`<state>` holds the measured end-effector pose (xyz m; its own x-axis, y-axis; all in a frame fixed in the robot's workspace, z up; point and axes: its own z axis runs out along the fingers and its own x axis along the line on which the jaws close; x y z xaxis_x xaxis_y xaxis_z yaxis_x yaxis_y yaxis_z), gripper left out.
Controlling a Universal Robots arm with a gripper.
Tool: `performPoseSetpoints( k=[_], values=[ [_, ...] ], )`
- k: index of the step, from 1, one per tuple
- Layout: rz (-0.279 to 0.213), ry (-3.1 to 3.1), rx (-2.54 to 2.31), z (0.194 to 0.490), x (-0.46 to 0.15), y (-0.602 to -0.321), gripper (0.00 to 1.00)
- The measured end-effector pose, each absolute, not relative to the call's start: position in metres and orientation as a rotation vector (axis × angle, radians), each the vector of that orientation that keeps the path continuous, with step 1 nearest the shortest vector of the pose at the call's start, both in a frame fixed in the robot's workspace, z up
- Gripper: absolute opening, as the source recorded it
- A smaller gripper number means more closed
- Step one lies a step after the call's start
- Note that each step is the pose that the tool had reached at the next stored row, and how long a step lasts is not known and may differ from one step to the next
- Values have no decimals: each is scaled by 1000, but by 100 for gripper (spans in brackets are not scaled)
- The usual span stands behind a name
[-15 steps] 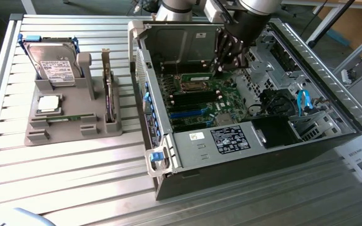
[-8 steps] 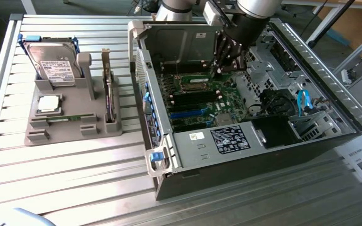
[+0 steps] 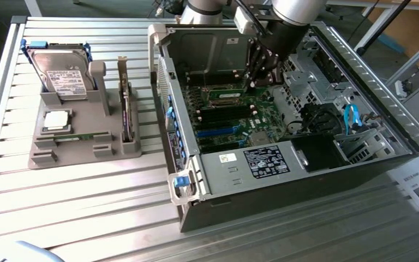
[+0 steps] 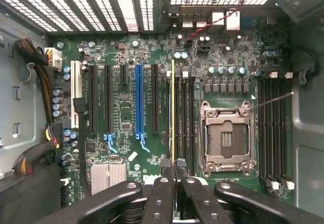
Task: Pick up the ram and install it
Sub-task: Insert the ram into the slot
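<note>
Black fingers (image 4: 161, 193) of gripper (image 4: 173, 172) are clamping ram (image 4: 173, 107) edge-on betw. them. Stick is projecting straight ahead of the tips toward mobo (image 4: 126, 97). Its edge is lining up w/ DIMM slots (image 4: 185, 117) just beside it, prob. so it enters square. CPU socket (image 4: 226, 133) is lying off to one side. Seated or not: can't tell.

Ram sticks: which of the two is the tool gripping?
The ram seen edge-on at the slots beside the empty processor socket, clamped in the tool. The other ram lies in the grey holder outside the case.
</note>
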<state>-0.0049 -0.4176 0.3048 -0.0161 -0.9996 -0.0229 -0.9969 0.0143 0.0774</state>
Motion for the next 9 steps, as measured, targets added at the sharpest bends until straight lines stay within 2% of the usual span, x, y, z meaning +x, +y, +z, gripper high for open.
performPoseSetpoints(
  k=[9],
  values=[
    [-111,-2210,2176,297,-5,-418,12]
  ],
)
